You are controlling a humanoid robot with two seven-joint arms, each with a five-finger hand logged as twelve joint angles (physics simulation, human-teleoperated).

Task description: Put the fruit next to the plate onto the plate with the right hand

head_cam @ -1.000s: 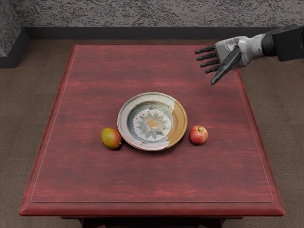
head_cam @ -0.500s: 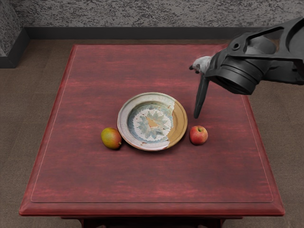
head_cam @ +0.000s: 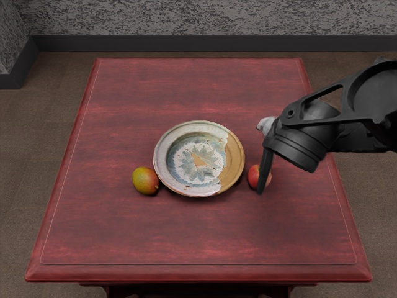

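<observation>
**Q:** Head view: what carries the things?
**A:** A red wooden desk point(head_cam: 186, 87), seen at a slant from its near edge. A round plate point(head_cam: 236, 164) lies about midway between the left and right edges, a little nearer the near edge than the far one. It has a pale leaf pattern and an ochre band along its right side.

**Q:** The fruit?
**A:** Two pieces, both on the desk, neither on the plate. A red apple point(head_cam: 253, 177) sits just beside the plate's right rim, on the side of the desk's right edge. A green-and-red mango point(head_cam: 145, 180) sits just beside the left rim. Whether it touches the rim, I cannot tell.

**Q:** Your arm?
**A:** My right arm point(head_cam: 310, 139) comes in from the picture's right, above the desk's right edge. Its dark, bulky wrist end faces the camera and hides most of the hand.

**Q:** State of the fingers?
**A:** Of my right fingers point(head_cam: 265, 171), one dark digit shows. It points down in front of the apple's right half, its tip as low in the picture as the apple's base. The rest are hidden behind the wrist. Spread, pressed together or pinching the apple: I cannot tell. Contact with the apple: also cannot tell.
</observation>
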